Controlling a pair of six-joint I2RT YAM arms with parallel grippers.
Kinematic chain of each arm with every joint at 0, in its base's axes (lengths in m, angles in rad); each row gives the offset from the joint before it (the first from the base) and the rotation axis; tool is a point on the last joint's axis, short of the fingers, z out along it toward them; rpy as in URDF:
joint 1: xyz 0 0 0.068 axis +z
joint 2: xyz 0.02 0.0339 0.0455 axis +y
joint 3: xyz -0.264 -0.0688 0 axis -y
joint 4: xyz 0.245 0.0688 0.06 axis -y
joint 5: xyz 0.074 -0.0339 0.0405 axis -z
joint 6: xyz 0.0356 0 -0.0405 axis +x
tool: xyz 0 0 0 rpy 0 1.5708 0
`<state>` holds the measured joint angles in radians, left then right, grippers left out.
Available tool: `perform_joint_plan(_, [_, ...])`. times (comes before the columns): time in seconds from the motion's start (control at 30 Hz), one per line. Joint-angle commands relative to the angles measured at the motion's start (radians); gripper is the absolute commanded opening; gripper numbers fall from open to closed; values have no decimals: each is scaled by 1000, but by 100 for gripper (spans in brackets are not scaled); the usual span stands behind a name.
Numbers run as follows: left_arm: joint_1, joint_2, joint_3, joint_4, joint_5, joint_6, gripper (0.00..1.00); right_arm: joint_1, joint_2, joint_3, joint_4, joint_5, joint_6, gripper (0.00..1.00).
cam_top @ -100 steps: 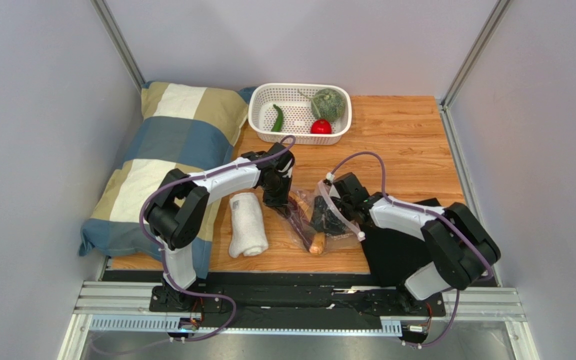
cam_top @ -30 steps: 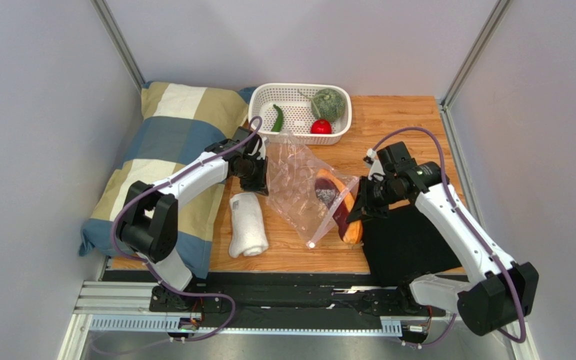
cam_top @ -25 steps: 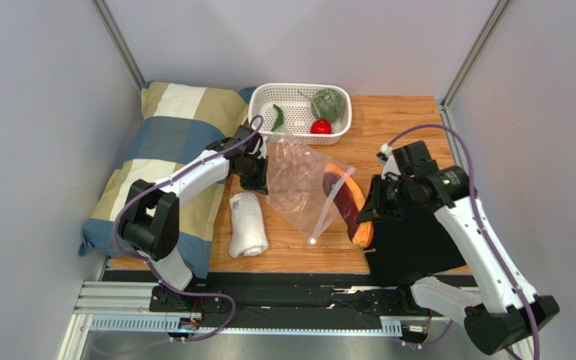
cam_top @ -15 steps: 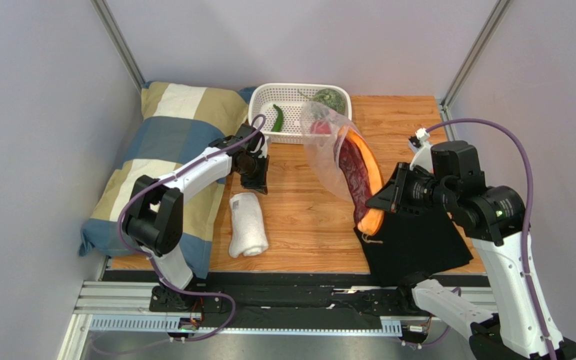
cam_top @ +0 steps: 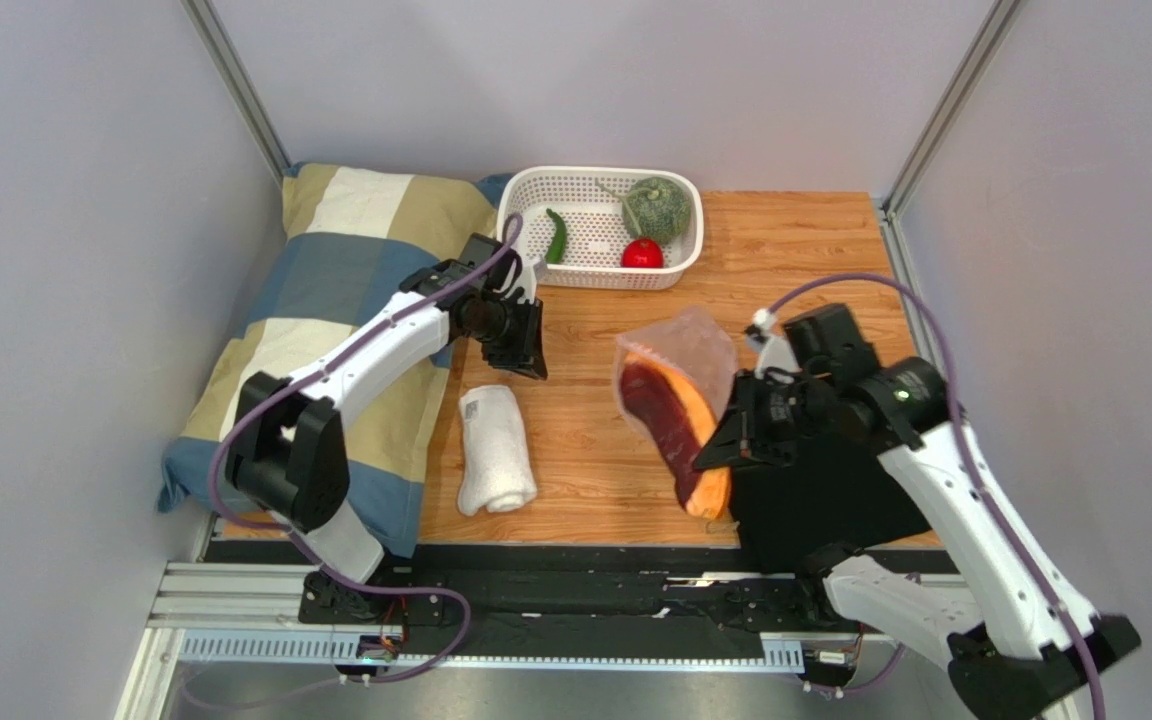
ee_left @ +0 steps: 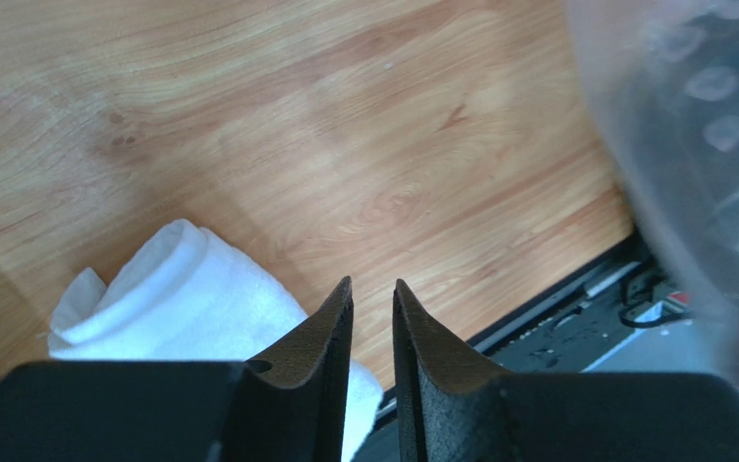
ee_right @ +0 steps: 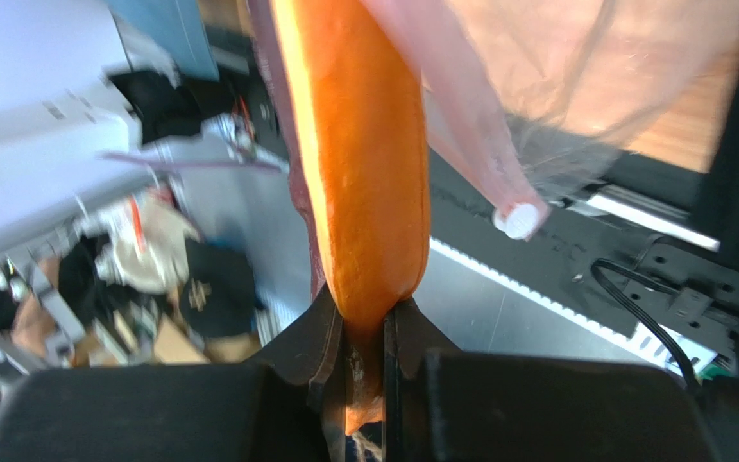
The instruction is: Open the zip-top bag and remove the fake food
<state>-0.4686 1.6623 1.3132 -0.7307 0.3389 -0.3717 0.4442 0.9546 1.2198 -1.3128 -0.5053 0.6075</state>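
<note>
My right gripper (cam_top: 728, 435) is shut on the orange lower end of the elongated dark purple-and-orange fake food piece (cam_top: 669, 425) and holds it in the air over the table. The clear zip-top bag (cam_top: 683, 345) hangs loosely over the piece's upper end. In the right wrist view the piece (ee_right: 364, 173) rises from the jaws beside the bag (ee_right: 556, 96) and its white slider (ee_right: 520, 219). My left gripper (cam_top: 525, 360) hovers above the rolled white towel (cam_top: 494, 449), its jaws (ee_left: 373, 289) slightly open with nothing between them. The blurred bag (ee_left: 691, 144) shows at the right.
A white basket (cam_top: 597, 273) at the back holds a bumpy green vegetable (cam_top: 659, 207), a red tomato (cam_top: 642, 254) and a slim green pepper (cam_top: 555, 237). A checked pillow (cam_top: 327, 315) lies along the left edge. A black cloth (cam_top: 823, 503) lies under the right arm.
My left gripper let go of the bag and opened a little. The right arm swung the piece up toward the basket with the bag trailing, then brought it back down toward the middle.
</note>
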Motion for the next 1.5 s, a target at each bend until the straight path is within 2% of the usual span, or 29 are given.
perform_joint_plan(0.0, [4, -142, 46, -30, -13, -13, 32, 158, 91, -74, 217, -194, 23, 0])
perform_joint_plan(0.07, [5, -174, 34, -39, -47, -29, 40, 220, 157, -45, 181, -159, 2, 0])
perform_joint_plan(0.13, [13, -190, 34, -62, -44, -33, 42, 231, 147, -13, 92, -79, 0, 0])
perform_joint_plan(0.27, [21, -219, 8, -40, -6, -75, 45, 229, 29, 7, 12, 80, 86, 0])
perform_joint_plan(0.37, [22, -226, -28, 25, 115, -121, 47, 231, -126, -135, 119, 189, 175, 0])
perform_joint_plan(0.4, [24, -226, -47, 60, 209, -157, 49, 229, -151, -204, 264, 151, 243, 0])
perform_joint_plan(0.43, [24, -220, -84, 94, 256, -176, 52, 226, -158, -270, 305, 124, 264, 0])
perform_joint_plan(0.47, [24, -213, -100, 146, 290, -193, 61, 229, -148, -332, 329, 104, 265, 0])
perform_joint_plan(0.5, [24, -210, -110, 164, 322, -219, 63, 231, -117, -357, 351, 71, 246, 0])
perform_joint_plan(0.53, [24, -199, -135, 186, 331, -223, 83, 234, -103, -368, 353, 71, 227, 0])
perform_joint_plan(0.77, [24, -133, -160, 321, 428, -286, 88, 235, -178, -479, 400, 39, 225, 0])
perform_joint_plan(0.83, [9, -104, -167, 332, 414, -293, 99, 234, -210, -506, 423, 19, 247, 0])
perform_joint_plan(0.93, [-14, -18, -158, 361, 404, -265, 99, 234, -234, -531, 484, -19, 273, 0])
perform_joint_plan(1.03, [-44, 76, -143, 462, 428, -285, 99, 234, -229, -539, 518, -56, 281, 0])
perform_joint_plan(1.17, [-73, 155, -123, 614, 485, -375, 99, 235, -224, -531, 508, -79, 275, 0])
perform_joint_plan(1.23, [-74, 181, -118, 660, 482, -397, 90, 237, -224, -531, 491, -90, 268, 0])
perform_joint_plan(1.27, [-70, 192, -109, 640, 459, -386, 80, 240, -235, -531, 456, -102, 261, 0])
perform_joint_plan(1.3, [-65, 217, -79, 605, 450, -372, 58, 244, -246, -533, 431, -108, 253, 0])
perform_joint_plan(1.37, [-47, 231, -66, 545, 411, -348, 39, 257, -275, -528, 329, -118, 227, 0])
perform_joint_plan(1.4, [-42, 232, -62, 528, 393, -336, 25, 258, -325, -525, 290, -119, 203, 0])
perform_joint_plan(1.47, [-39, 237, -39, 449, 350, -273, 14, 260, -388, -523, 218, -131, 195, 0])
